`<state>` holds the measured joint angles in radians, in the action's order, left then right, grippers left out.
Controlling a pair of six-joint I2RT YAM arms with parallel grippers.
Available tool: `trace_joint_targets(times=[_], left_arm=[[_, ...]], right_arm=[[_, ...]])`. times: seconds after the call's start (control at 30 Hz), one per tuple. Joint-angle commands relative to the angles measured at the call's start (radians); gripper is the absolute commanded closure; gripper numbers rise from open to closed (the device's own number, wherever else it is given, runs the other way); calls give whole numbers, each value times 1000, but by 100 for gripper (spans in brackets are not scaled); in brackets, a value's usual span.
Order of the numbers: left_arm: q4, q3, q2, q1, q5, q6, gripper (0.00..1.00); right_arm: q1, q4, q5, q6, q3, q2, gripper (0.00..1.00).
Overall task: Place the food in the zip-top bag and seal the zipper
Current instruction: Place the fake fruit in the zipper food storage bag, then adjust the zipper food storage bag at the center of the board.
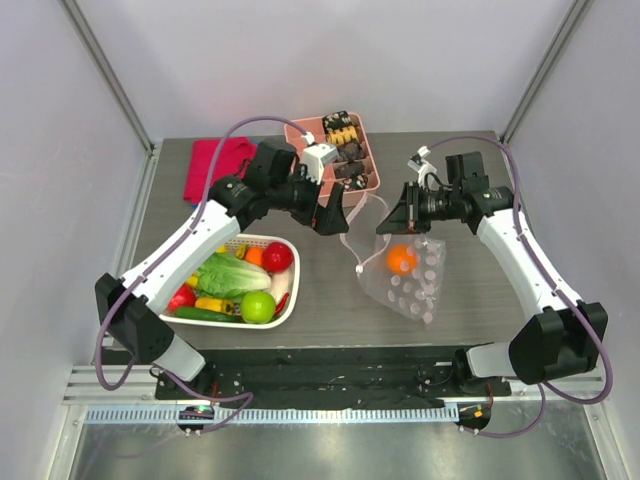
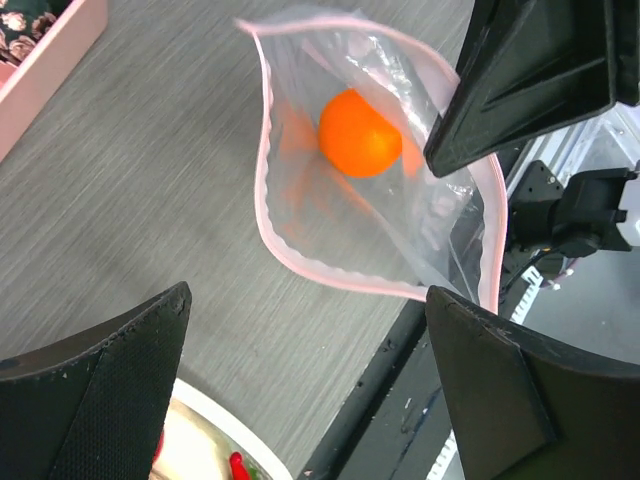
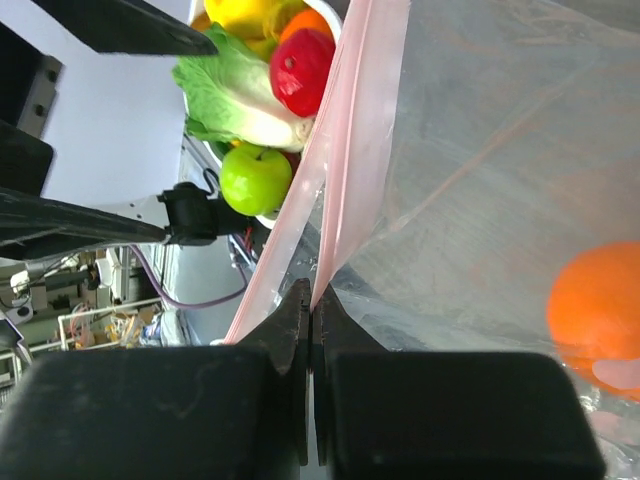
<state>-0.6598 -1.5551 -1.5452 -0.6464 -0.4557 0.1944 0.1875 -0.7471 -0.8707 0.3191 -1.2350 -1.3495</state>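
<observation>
The clear dotted zip-top bag (image 1: 410, 275) lies right of centre with its pink zipper (image 2: 300, 265) mouth held open. An orange (image 1: 401, 259) sits inside it, also seen in the left wrist view (image 2: 360, 133) and the right wrist view (image 3: 597, 305). My right gripper (image 1: 398, 216) is shut on the pink zipper strip (image 3: 345, 170) and lifts one lip. My left gripper (image 1: 335, 216) is open and empty, just left of the bag mouth. Lettuce (image 1: 232, 273), a red fruit (image 1: 277, 257), a green apple (image 1: 257, 306) and other food lie in the white basket (image 1: 287, 310).
A pink compartment tray (image 1: 370, 182) with dark and yellow snack pieces stands at the back centre. A red folded cloth (image 1: 215, 165) lies at the back left. The table's front edge runs just below the bag and basket.
</observation>
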Motion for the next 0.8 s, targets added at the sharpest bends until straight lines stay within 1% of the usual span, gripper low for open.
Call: trace_joint_targets(times=[0.0,0.13,0.2,0.3,0.33,0.37,0.4,0.43,0.5,0.53,0.63,0.67,0.7,0.77], left_arm=[[2,-16,-7,-12,11,43,2],[15,-29,-41,-12,11,85,1],[5,-52,-71,-12,14,94,3],[-26,-91,-107,-12,-12,89,15],[-30,-97,-111,-12,-21,86,20],[-37,-105,-115,-12,-26,83,36],[-40,-109,-113,-10,-24,76,47],[-44,-108,-110,-1,-26,79,61],[-38,-93,-99,14,-38,89,71],[-29,-86,-84,30,-41,91,84],[-18,-53,-46,54,-40,96,97],[-17,-43,-36,56,-40,94,98],[-17,-25,-29,56,-58,88,99],[6,-5,-9,54,-86,100,100]], right_arm=[[-5,66,-42,57,-61,58,99],[-5,75,-54,74,-58,78,99],[-5,74,-57,77,-60,84,99],[-3,72,-67,81,-70,101,98],[-5,69,-67,80,-75,107,99],[-5,65,-62,77,-83,112,98],[-5,57,-56,68,-87,115,99],[-3,28,-48,57,-98,116,99],[-3,0,-22,20,-101,121,99],[-5,-29,-11,6,-103,122,99],[-6,-95,71,-55,-115,124,99],[-6,-110,91,-70,-118,124,96],[-5,-121,131,-87,-118,127,86],[-6,-135,159,-92,-113,130,78]])
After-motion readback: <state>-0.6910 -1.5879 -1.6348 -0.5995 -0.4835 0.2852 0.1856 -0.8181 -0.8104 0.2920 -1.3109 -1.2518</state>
